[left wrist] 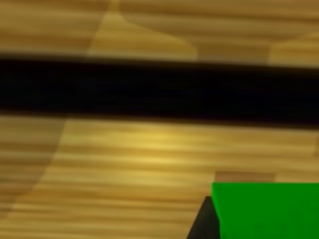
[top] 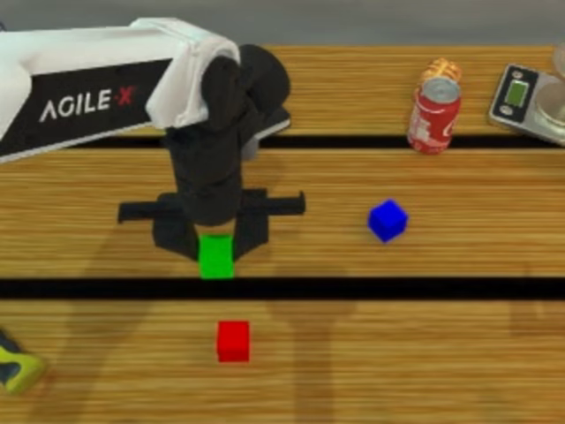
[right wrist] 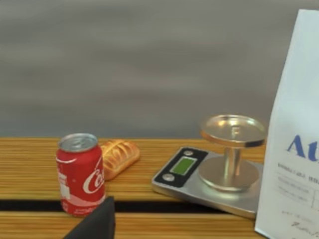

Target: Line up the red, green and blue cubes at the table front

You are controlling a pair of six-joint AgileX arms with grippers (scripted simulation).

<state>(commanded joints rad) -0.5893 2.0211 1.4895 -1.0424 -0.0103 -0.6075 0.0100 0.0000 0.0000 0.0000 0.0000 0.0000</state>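
Left gripper (top: pixel 214 240) reaches down over the table's (top: pixel 459 353) left-centre, fingers closed against the green cube (top: pixel 216 256), which sits at the black gap before the front plank. Red cube (top: pixel 233 341) lies on the front plank, just toward the front edge from the green one. Blue cube (top: pixel 387 220) sits on the middle plank, right of centre, well apart. Soda can (top: pixel 433 115), bread (top: pixel 441 69) and scale (top: pixel 528 99) stand near the far right corner. Right gripper: only a dark tip shows in its wrist view; cannot tell its opening.
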